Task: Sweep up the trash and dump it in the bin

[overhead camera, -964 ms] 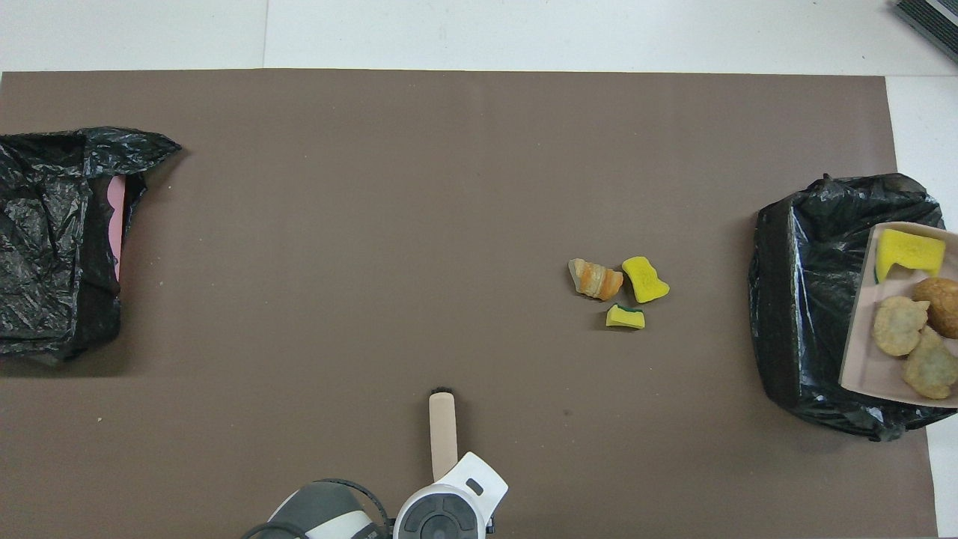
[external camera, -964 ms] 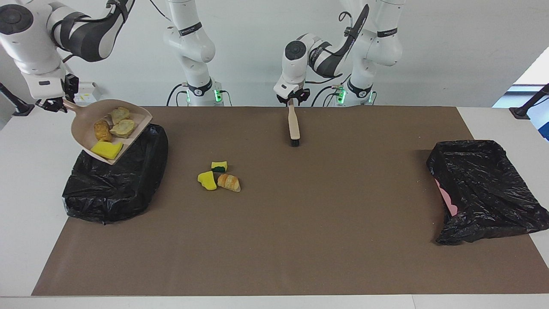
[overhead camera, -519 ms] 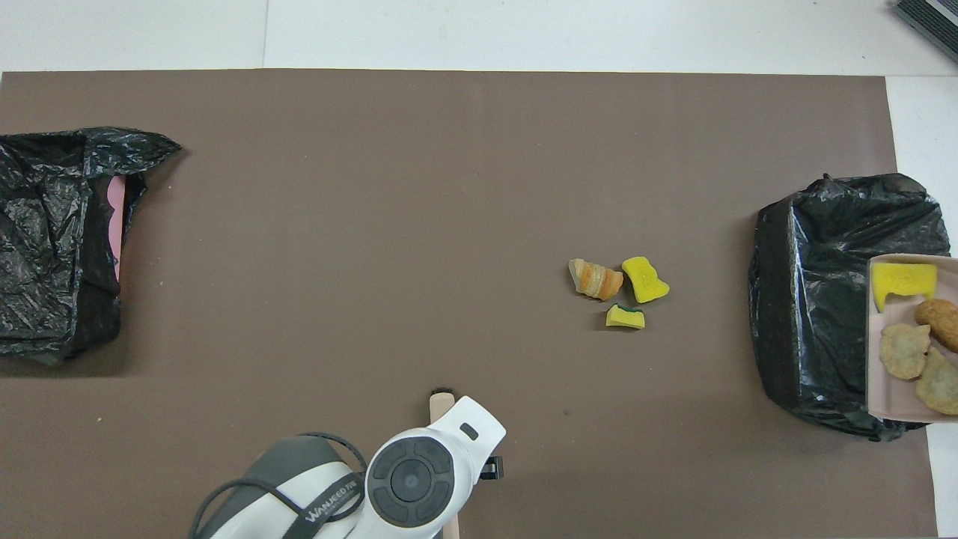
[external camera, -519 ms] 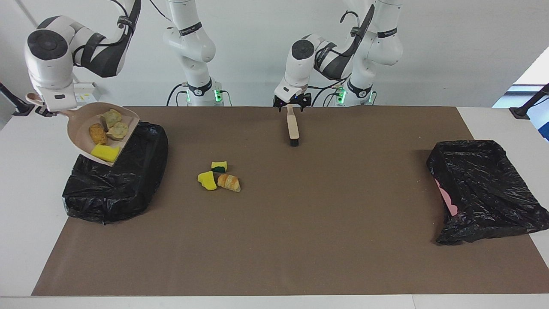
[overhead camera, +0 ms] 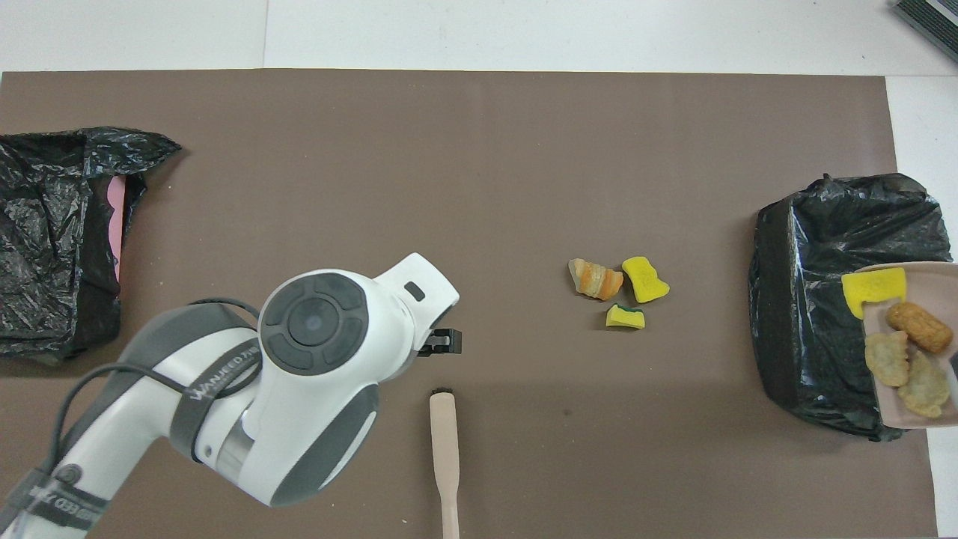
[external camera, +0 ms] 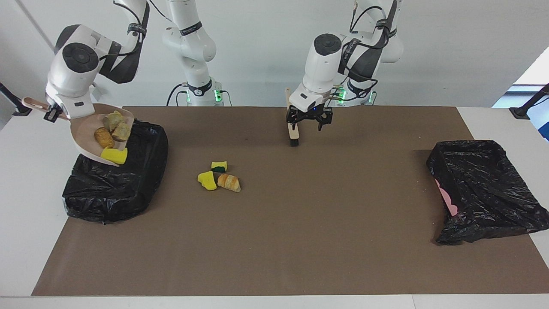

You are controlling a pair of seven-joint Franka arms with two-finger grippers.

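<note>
Up goes the left gripper (external camera: pixel 309 123), off the brush (overhead camera: pixel 444 457) it was pinching a second ago, jaws now spread wide and empty above the brown mat (external camera: pixel 300 223); meanwhile the dustpan (external camera: pixel 88 133) has tipped steeper over its bin. Biggest things first: that mat covers most of the table, and a black-bagged bin (external camera: pixel 116 184) sits at the right arm's end, with a second bagged bin (external camera: pixel 480 189) at the left arm's end, a bit of pink showing at its edge. Over the first bin, the right gripper (external camera: pixel 51 112) is clamped shut on the dustpan handle, the pan slanting down toward the bag. Four pieces of trash ride in it: a yellow sponge chunk (external camera: pixel 114 156) at the lip, a brown pastry (external camera: pixel 103 137) and two pale fried bits (external camera: pixel 116 125) above. Lying flat near the robots is the brush, bristles pointing away from them. Three scraps (external camera: pixel 218 176) wait on the mat between brush and dustpan bin: yellow sponge, green-sided sponge, croissant piece, nearly touching.
</note>
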